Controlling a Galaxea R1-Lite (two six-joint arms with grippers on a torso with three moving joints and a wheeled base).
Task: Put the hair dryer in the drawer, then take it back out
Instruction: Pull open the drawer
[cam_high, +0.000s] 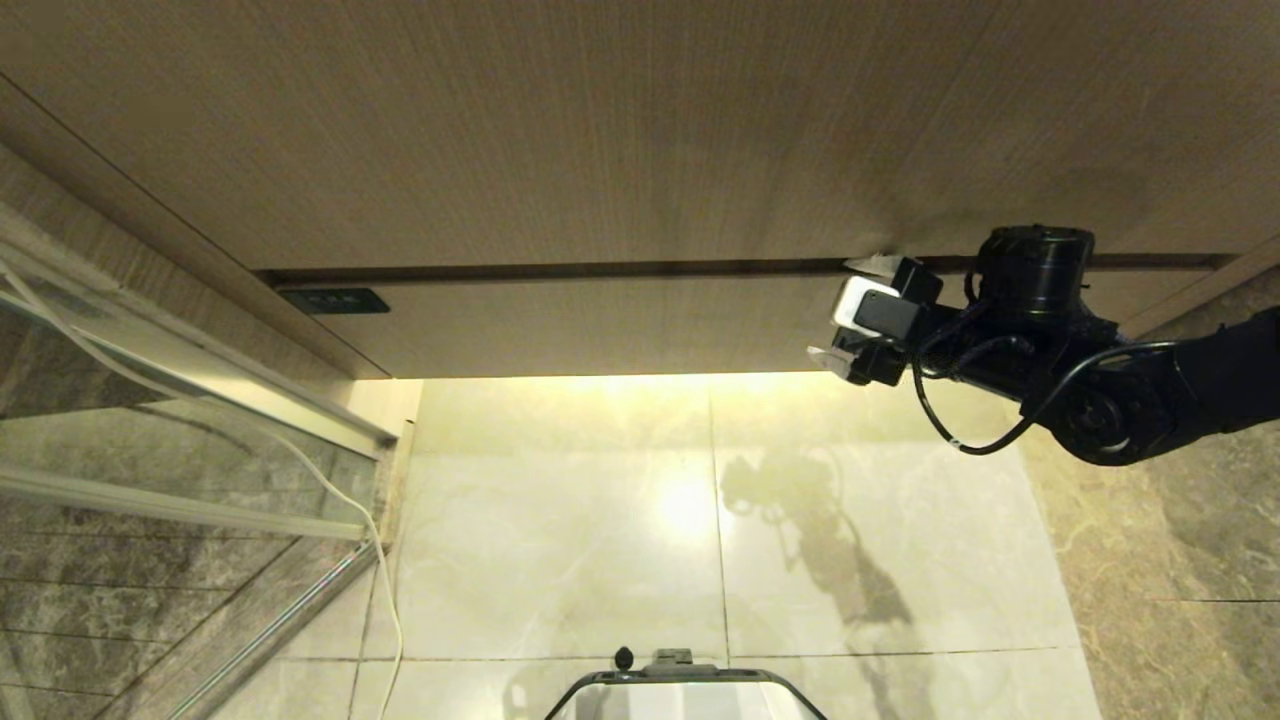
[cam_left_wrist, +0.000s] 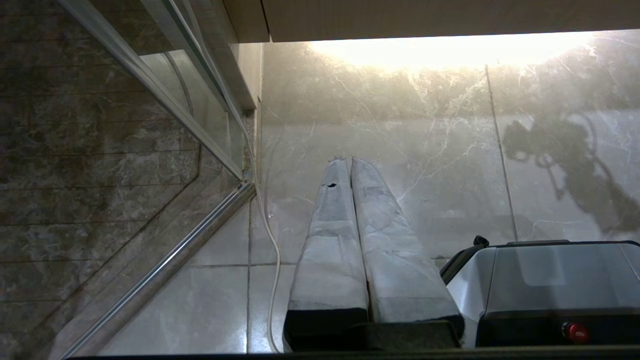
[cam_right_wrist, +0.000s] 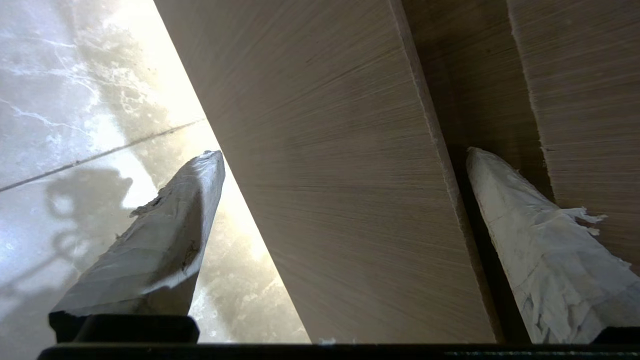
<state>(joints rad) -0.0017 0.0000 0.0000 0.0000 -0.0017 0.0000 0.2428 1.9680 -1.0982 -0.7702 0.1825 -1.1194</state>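
The drawer (cam_high: 600, 325) shows as a shut tan wood-grain front panel below the vanity's upper panel, with a dark gap along its top. My right gripper (cam_high: 850, 312) is open at the panel's right end. One taped finger sits in the gap above the panel and the other below its lower edge. In the right wrist view the drawer front (cam_right_wrist: 340, 225) fills the space between the two fingers of the right gripper (cam_right_wrist: 342, 152). My left gripper (cam_left_wrist: 348, 160) is shut on nothing and hangs parked over the floor. The hair dryer is out of view.
A glass shower door with a metal frame (cam_high: 200, 420) stands at the left, and a white cord (cam_high: 350, 500) runs down beside it to the floor. A small dark panel (cam_high: 335, 300) sits at the drawer front's left end. My base (cam_high: 685, 690) is on the marble floor (cam_high: 560, 520).
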